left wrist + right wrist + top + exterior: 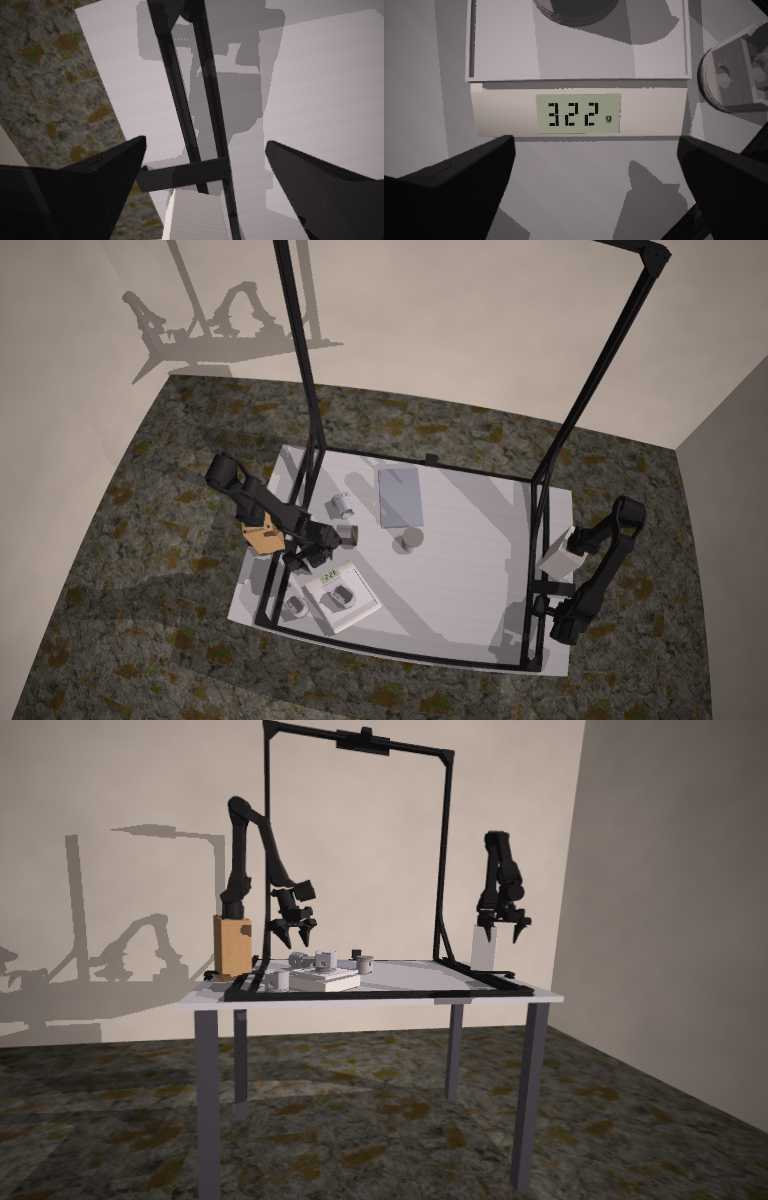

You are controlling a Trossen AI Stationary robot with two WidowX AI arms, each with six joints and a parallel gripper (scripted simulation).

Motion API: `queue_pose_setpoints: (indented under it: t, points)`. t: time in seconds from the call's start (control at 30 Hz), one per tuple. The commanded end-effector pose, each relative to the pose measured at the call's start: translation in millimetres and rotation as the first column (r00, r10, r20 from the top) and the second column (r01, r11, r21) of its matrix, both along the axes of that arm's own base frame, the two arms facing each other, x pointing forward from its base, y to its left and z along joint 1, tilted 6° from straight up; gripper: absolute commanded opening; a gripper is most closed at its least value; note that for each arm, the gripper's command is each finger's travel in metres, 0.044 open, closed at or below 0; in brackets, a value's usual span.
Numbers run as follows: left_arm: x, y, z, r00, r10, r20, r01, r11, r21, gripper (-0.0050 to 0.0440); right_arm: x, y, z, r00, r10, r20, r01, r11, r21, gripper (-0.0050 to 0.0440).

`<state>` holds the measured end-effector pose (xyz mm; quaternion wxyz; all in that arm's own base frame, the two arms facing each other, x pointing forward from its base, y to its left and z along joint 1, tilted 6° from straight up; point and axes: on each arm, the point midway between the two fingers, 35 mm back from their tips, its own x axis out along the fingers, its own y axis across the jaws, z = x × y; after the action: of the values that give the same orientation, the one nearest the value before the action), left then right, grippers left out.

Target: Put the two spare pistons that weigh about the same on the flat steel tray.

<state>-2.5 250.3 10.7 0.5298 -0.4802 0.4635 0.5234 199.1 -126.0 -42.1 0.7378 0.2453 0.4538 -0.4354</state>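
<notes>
A grey steel tray [400, 489] lies flat at the back, with no piston on it. A piston [343, 596] [325, 960] [576, 9] stands on the scale [362, 605] [342, 983] [504, 111], whose display [578, 114] reads 322 g. Another piston [296, 607] [278, 980] [736, 72] stands beside the scale. A silver piston [342, 504] lies on its side left of the tray; a brownish piston [347, 534] lies nearer. A fifth piston [412, 538] [365, 965] stands in front of the tray. My right gripper [596, 145] [298, 946] is open, above the bench by the scale's display edge. My left gripper [207, 143] [502, 940] is open in the air.
The black gantry frame [396, 658] [385, 995] runs round the bench, its posts rising beside both arms. The left arm stands on a white pedestal [562, 561] [484, 949]. The right arm stands on an orange one [265, 540] [232, 946], near the brownish piston and scale.
</notes>
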Motion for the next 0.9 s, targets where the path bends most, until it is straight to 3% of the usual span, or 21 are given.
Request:
queue_pose_setpoints:
  t: [0.0,0.87]
  points:
    - [0.2,0.0,0.1,1.000,-0.001,0.001,0.001,1.000,0.000,0.0440,-0.5,0.0,-0.6,1.000,0.006,-0.008,-0.006,1.000,0.004,0.0378]
    - [0.2,0.0,0.1,1.000,-0.001,0.001,0.001,1.000,0.000,0.0440,1.2,0.0,0.0,1.000,0.017,-0.010,-0.017,1.000,0.011,0.0378]
